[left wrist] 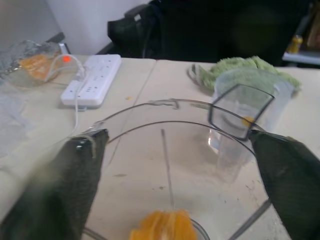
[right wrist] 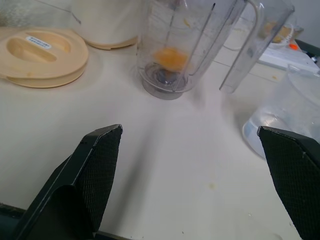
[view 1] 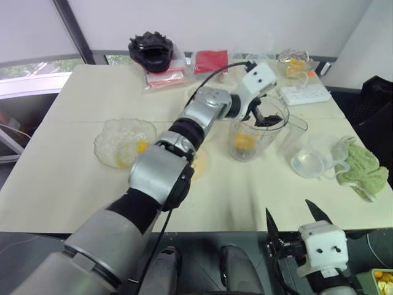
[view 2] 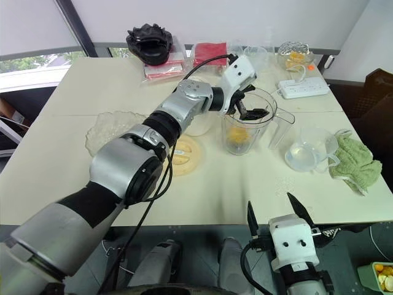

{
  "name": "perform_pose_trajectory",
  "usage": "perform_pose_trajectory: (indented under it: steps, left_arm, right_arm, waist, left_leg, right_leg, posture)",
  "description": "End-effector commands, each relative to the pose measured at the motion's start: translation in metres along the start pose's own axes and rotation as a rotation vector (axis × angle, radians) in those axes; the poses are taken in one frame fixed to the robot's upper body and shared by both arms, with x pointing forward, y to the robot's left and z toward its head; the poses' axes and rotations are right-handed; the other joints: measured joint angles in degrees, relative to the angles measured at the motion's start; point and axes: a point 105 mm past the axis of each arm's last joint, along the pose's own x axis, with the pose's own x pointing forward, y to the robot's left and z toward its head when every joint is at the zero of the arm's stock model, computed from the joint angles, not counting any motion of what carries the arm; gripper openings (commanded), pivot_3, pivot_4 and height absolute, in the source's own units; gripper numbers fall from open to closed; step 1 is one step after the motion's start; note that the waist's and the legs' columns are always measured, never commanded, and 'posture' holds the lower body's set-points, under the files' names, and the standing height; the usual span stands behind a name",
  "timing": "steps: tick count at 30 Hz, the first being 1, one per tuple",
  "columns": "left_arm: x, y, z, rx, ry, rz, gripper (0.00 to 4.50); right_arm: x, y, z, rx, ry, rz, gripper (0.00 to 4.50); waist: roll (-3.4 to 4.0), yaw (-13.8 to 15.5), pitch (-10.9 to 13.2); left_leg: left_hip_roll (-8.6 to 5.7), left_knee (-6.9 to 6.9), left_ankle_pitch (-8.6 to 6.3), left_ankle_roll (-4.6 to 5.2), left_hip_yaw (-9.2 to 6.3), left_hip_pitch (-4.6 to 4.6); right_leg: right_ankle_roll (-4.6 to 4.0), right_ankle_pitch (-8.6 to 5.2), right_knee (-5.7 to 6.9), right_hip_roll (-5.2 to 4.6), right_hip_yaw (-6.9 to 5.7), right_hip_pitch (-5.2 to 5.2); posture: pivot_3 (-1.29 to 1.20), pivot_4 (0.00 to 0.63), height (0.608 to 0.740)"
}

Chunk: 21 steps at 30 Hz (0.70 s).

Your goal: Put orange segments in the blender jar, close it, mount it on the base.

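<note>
One orange segment (view 2: 238, 134) lay at the bottom of the blender jar (view 2: 247, 126), in the middle of the frame. The left gripper (view 2: 248, 107) was spread wide over its rim, holding nothing. The right gripper (view 2: 280, 216) waited wide apart, low right. More segments, the lid (right wrist: 42, 56) and mounting on the base (right wrist: 106, 22) were still to do.

my head cams look fwd & down over the table (view 1: 73, 184), jar at 1 o'clock. left wrist cam sits right over the blender jar (left wrist: 170, 120) rim; right wrist cam views it low, farther back.
</note>
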Motion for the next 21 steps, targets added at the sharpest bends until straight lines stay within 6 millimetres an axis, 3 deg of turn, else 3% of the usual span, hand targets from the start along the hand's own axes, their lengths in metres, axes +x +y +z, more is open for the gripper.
perform_pose_trajectory:
  steps: [1, 7, 13, 21]
  left_arm:
    - [-0.009, 0.013, 0.030, 0.015, -0.092, 0.039, 4.44]
    - [-0.035, 0.031, 0.044, 0.044, -0.110, 0.006, 4.44]
    - [-0.071, 0.041, 0.021, 0.040, -0.064, -0.106, 4.44]
    - [-0.121, 0.051, -0.016, 0.014, -0.072, -0.119, 4.44]
  right_arm:
    - [0.001, -0.005, 0.011, -0.010, -0.041, -0.001, 4.50]
    - [0.006, -0.008, 0.012, -0.023, -0.045, 0.026, 4.50]
    - [0.008, -0.021, 0.007, -0.018, -0.010, -0.039, 4.50]
    - [0.015, -0.082, 0.001, -0.054, 0.034, -0.306, 4.50]
  waist:
    - [0.00, 0.0, 0.0]
    - [0.01, 0.0, 0.0]
    - [0.04, -0.1, 0.0]
    - [0.04, -0.5, 0.0]
  left_leg:
    - [0.00, 0.00, 0.00, 0.00, 0.00, 0.00]
    - [-0.01, 0.01, 0.00, 0.00, 0.01, 0.01]
    - [0.00, 0.01, 0.00, 0.00, 0.03, 0.03]
    - [0.00, 0.04, 0.00, 0.01, 0.07, 0.06]
  right_leg:
    - [0.00, 0.00, 0.00, 0.00, 0.00, 0.00]
    - [0.01, 0.02, 0.02, 0.00, 0.00, 0.00]
    - [-0.10, 0.09, 0.04, 0.01, 0.02, 0.00]
    - [-0.27, 0.20, 0.32, 0.04, 0.15, -0.13]
  posture:
    - [0.00, 0.150, 0.740]
    - [0.00, 0.150, 0.740]
    - [0.00, 0.150, 0.740]
    - [0.00, 0.150, 0.740]
